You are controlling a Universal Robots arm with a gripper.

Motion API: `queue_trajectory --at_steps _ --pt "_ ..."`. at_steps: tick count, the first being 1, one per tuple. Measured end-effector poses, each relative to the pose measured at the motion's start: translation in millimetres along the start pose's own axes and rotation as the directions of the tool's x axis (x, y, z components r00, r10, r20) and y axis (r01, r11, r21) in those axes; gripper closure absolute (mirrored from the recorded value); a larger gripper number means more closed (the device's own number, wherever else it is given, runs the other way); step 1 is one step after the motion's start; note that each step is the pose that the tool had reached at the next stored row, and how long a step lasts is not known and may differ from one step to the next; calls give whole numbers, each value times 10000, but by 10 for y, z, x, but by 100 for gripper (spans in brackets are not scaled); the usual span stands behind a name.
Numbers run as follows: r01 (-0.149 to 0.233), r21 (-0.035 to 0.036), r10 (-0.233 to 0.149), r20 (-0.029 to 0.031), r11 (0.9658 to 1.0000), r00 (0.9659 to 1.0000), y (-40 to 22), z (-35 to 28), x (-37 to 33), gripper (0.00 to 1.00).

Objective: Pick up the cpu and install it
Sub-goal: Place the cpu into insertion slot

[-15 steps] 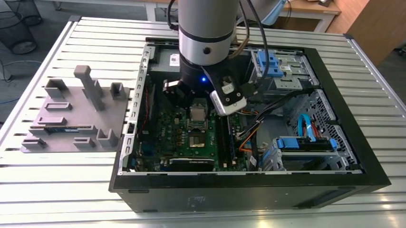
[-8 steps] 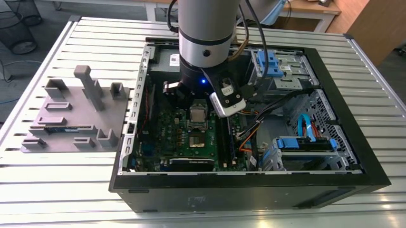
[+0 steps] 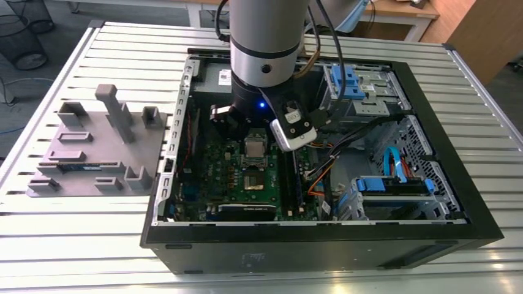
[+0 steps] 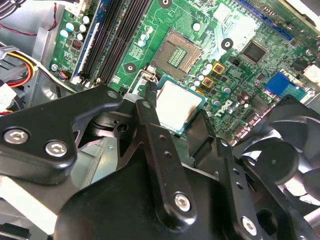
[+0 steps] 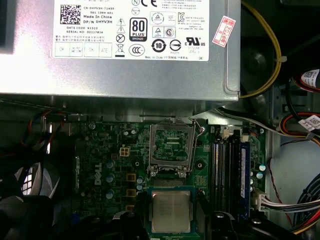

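We've got the cpu [image 5: 171,211] pinched in the gripper [image 4: 176,105], its 2 black fingers [image 4: 149,107] pressed on opposite edges. It's a flat square with a brushed silver lid and a thin green rim. It hangs just above the green motherboard [image 5: 115,165], beside the open socket [image 5: 170,150], whose pin field lies bare inside a metal frame. Any marking on the lid is too faint for us to read. A white label [image 5: 135,30] crowded with print covers the grey power supply [image 5: 125,82]. In the exterior view the arm [image 3: 261,43] points straight down into the open black computer case [image 3: 327,245], which lies on a slatted metal table [image 3: 98,245]. A grey fixture plate [image 3: 90,153] with upright blocks sits on the exterior view's left.
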State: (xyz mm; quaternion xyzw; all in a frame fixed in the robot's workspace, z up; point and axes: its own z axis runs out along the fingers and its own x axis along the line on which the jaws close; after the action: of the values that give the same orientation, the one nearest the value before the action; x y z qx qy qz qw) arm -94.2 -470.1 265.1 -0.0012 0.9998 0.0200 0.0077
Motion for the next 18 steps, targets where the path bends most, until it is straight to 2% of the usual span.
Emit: queue_trajectory --at_steps 4,9,18 --pt "0 1 0 2 10000 10000 -1 35 1 53" --pt "-1 1 1 5 10000 10000 -13 126 3 53" --pt "0 -1 0 6 10000 10000 -105 286 5 53"
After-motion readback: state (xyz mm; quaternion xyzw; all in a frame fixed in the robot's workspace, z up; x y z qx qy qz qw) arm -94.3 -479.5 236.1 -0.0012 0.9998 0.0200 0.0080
